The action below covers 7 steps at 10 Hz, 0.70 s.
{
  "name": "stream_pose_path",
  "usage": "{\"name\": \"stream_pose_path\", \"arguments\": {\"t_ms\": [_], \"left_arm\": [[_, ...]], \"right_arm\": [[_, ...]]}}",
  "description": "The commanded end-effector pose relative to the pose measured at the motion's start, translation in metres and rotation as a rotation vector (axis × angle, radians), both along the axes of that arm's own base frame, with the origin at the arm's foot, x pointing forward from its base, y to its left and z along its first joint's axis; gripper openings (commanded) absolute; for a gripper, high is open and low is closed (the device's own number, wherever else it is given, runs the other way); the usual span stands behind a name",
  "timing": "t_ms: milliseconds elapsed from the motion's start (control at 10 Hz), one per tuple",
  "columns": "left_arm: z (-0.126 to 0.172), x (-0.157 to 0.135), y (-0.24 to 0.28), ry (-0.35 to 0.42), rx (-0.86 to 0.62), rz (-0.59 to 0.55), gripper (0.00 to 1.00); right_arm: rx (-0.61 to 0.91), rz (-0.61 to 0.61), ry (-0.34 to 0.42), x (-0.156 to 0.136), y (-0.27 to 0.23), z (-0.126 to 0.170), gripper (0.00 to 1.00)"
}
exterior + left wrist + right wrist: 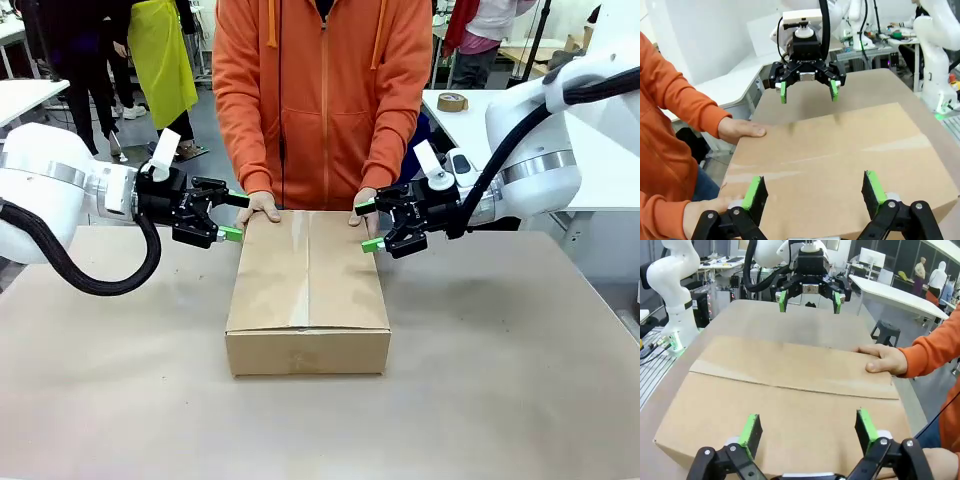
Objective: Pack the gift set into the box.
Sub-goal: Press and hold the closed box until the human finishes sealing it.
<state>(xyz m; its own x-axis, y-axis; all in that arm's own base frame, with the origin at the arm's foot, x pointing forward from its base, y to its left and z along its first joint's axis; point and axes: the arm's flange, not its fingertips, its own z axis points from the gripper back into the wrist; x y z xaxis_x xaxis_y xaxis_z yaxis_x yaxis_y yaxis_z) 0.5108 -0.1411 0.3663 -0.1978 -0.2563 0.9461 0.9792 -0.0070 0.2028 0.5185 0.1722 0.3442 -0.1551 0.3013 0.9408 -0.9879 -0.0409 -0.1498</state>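
The box (308, 290) lies on the table with its top flaps folded shut and a tape strip along the seam. The gift set is hidden. A person in an orange hoodie presses one hand (258, 208) and the other hand (366, 204) on the box's far corners. My left gripper (237, 217) hovers open just off the far left corner, and my right gripper (368, 227) hovers open off the far right corner. In the left wrist view, my left gripper (814, 192) faces across the box top (840, 155) at the right gripper (807, 91). The right wrist view has my right gripper (807, 430) above the box (780, 405), facing the left gripper (810, 301).
Brown paper covers the table (520, 380), with free room in front of and beside the box. A white side table (600, 170) at the back right carries a tape roll (452, 101). Other people stand farther back.
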Motion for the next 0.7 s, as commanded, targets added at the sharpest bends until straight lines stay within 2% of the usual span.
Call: {"name": "stream_pose_path", "arguments": {"t_ms": [0,100,200,600], "left_arm": [[-0.018,-0.001,-0.022,-0.019,0.015,-0.001,1.00],[-0.028,0.001,-0.032,-0.016,0.036,0.062,1.00],[-0.036,0.001,-0.041,-0.027,0.054,0.075,1.00],[-0.058,-0.007,-0.064,0.001,0.142,0.035,1.00]], "right_arm": [[0.007,-0.001,0.034,0.004,0.014,-0.019,1.00],[0.007,0.002,0.056,0.008,0.023,-0.031,1.00],[0.015,0.000,0.079,0.011,0.029,-0.040,1.00],[-0.015,-0.031,0.103,0.012,0.046,-0.064,1.00]]}}
